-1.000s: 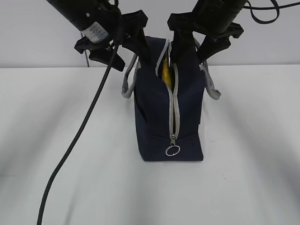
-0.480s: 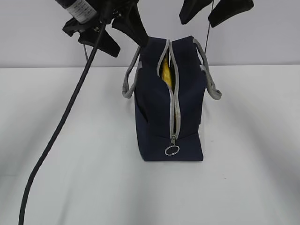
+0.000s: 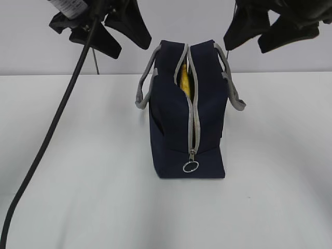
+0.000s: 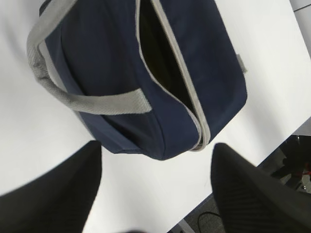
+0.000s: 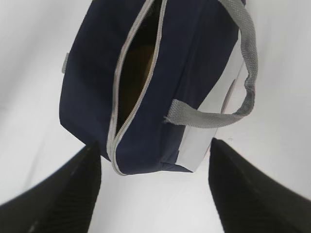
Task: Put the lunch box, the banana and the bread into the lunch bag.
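The navy lunch bag (image 3: 171, 129) stands upright at the table's middle, its grey zipper parted along the top. A strip of yellow banana (image 3: 183, 81) shows through the gap. The lunch box and the bread are hidden. My left gripper (image 3: 118, 32) hangs open above and left of the bag, touching nothing. My right gripper (image 3: 271, 30) hangs open above and right of it, also empty. In the left wrist view the bag (image 4: 107, 68) lies beyond my open left gripper (image 4: 155, 189). The right wrist view shows the bag (image 5: 194, 63) past my open right gripper (image 5: 153, 189).
A black cable (image 3: 46, 140) droops from the left arm down across the white table (image 3: 78, 207). The zipper's ring pull (image 3: 191, 167) hangs low on the bag's near end. Grey handles (image 3: 142, 93) flop to both sides. The table's edge (image 4: 272, 145) shows in the left wrist view.
Both grippers have lifted off the bag's top and drawn apart, the left one leftward and the right one rightward. The bag has stayed put.
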Motion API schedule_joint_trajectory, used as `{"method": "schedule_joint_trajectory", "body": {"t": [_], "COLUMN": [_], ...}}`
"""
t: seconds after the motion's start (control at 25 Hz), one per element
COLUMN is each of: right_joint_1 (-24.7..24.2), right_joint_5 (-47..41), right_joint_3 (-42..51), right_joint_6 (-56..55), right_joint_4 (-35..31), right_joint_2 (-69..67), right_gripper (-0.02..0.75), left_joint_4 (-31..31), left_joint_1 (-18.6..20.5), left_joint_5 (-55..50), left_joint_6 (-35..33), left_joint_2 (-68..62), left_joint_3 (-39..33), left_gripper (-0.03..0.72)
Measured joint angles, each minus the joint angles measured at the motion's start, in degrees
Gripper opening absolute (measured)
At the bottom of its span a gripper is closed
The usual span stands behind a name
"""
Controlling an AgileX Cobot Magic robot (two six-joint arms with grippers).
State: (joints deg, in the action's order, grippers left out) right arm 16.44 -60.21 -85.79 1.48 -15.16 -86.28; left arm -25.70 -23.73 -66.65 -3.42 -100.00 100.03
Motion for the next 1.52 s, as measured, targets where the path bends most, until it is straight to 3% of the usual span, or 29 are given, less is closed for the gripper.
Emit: {"method": "schedule_joint_trajectory", "body": {"t": [0.44,0.64,0.92,1.08,1.24,1.52], "right_joint_1": [0.0,0.0,0.0,0.0,0.0,0.0], "right_joint_5": [23.97,31.51,34.58,33.72,30.61,30.7], "right_joint_3": [33.82,44.47,52.23,53.98,55.48,56.17], "right_joint_6": [8.52,17.03,40.22,63.4,82.26,87.95], "right_joint_4": [-0.7,-7.15,-24.46,-42.53,-55.58,-69.76], "right_joint_2": [17.3,19.86,20.08,20.08,18.12,9.81], "right_gripper": [0.529,0.529,0.529,0.528,0.529,0.528], "left_joint_4": [0.87,0.87,0.87,0.82,0.82,0.82], "left_joint_1": [0.0,0.0,0.0,0.0,0.0,0.0], "left_joint_5": [10.53,13.29,14.15,14.72,14.98,15.05], "left_joint_6": [-2.71,-4.69,-5.64,-6.07,-6.07,-6.08], "left_joint_2": [13.62,17.47,18.26,18.56,18.59,18.59], "left_joint_3": [-20.18,-27.4,-32.0,-32.21,-32.21,-32.21], "left_gripper": [0.477,0.477,0.477,0.477,0.477,0.477]}}
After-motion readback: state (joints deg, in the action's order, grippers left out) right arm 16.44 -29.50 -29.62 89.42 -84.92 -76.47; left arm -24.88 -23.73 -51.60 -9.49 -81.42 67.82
